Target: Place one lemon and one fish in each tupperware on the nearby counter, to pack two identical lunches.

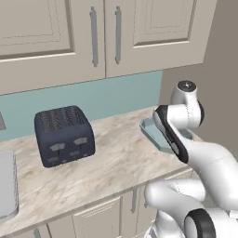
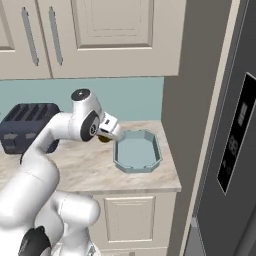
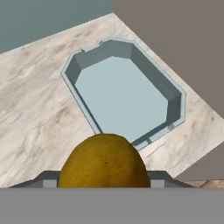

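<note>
Gripper (image 2: 103, 136) clamped on lemon (image 3: 104, 161), near blue-grey tupperware (image 3: 124, 94) at counter's (image 3: 39, 109) right end; I'd centre over it, then lower.

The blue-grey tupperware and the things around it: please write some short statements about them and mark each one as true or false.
1. The blue-grey tupperware has nothing inside it. True.
2. The gripper holds a lemon. True.
3. The lemon already lies inside the tupperware. False: it is in the gripper, near the container's edge in the hand view.
4. The dark toaster stands on the counter. True.
5. The toaster stands between the tupperware and the wall at the counter's end. False: the tupperware sits at that end and the toaster is farther along the counter.
</note>
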You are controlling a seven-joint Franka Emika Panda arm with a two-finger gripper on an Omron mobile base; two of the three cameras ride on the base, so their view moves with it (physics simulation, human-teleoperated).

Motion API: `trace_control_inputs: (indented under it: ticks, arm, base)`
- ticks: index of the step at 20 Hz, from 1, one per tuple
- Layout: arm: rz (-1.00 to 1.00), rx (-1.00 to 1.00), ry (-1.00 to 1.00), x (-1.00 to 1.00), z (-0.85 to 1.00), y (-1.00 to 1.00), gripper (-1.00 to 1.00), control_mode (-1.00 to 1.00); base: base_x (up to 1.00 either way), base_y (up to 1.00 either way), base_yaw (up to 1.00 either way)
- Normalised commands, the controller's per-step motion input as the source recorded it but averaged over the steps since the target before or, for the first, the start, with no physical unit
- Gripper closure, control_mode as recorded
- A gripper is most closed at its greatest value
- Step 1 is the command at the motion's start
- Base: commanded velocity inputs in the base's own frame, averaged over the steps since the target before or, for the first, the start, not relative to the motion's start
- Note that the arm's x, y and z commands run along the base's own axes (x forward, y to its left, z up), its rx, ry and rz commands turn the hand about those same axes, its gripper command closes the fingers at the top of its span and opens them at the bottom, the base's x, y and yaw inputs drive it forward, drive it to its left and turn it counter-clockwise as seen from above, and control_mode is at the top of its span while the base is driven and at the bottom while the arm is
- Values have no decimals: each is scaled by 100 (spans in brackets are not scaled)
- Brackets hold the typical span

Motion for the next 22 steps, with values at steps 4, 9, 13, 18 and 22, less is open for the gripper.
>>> trace_control_inputs:
  ticks: [4, 9, 13, 18, 22]
  arm:
    - [0, 0, 13, 87, -64, -15, 100, -100]
    - [0, 0, 3, 48, -54, -42, 100, -100]
    - [0, 0, 0, 75, -54, -54, 100, -100]
    - [0, 0, -3, 69, -58, -50, 100, -100]
    - [0, -2, -5, 19, -15, -7, -100, -100]
  base:
    - [0, 0, 0]
    - [0, 0, 0]
    - [0, 0, 0]
    - [0, 0, 0]
    - [0, 0, 0]
